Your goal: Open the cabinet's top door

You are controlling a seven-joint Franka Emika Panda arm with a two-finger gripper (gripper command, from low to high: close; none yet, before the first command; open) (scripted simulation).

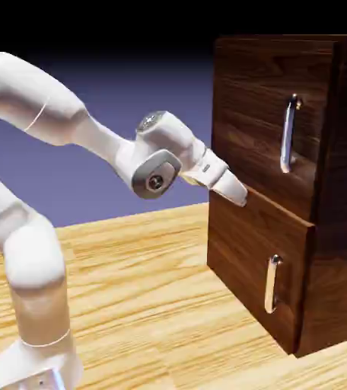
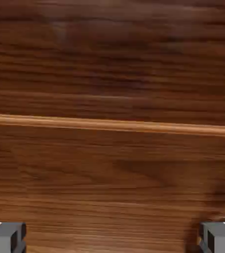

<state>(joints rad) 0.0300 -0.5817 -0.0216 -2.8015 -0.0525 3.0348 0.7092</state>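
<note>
Arm: the white Franka Panda arm [image 1: 32, 228] rose at the exterior view's left and reached right toward the cabinet.
Gripper: the gripper [image 1: 237, 194] sat at the cabinet's left front edge, just at the seam between the two panels; it was released, its grey fingertips [image 2: 6, 237] standing wide apart in the hand view with only wood between them.
Counter: the light wood-grain counter [image 1: 146, 289] carried the arm and cabinet.
Cabinet: the dark walnut-grained cabinet [image 1: 336, 190] stood at the right.
Top door: the top door [image 1: 260, 114] lay flush with the cabinet front, its long silver handle [image 1: 288, 133] well right of the gripper.
Lower panel: the lower panel [image 1: 245, 266] carried a shorter handle [image 1: 271, 283].
Writing: none could be read.
</note>
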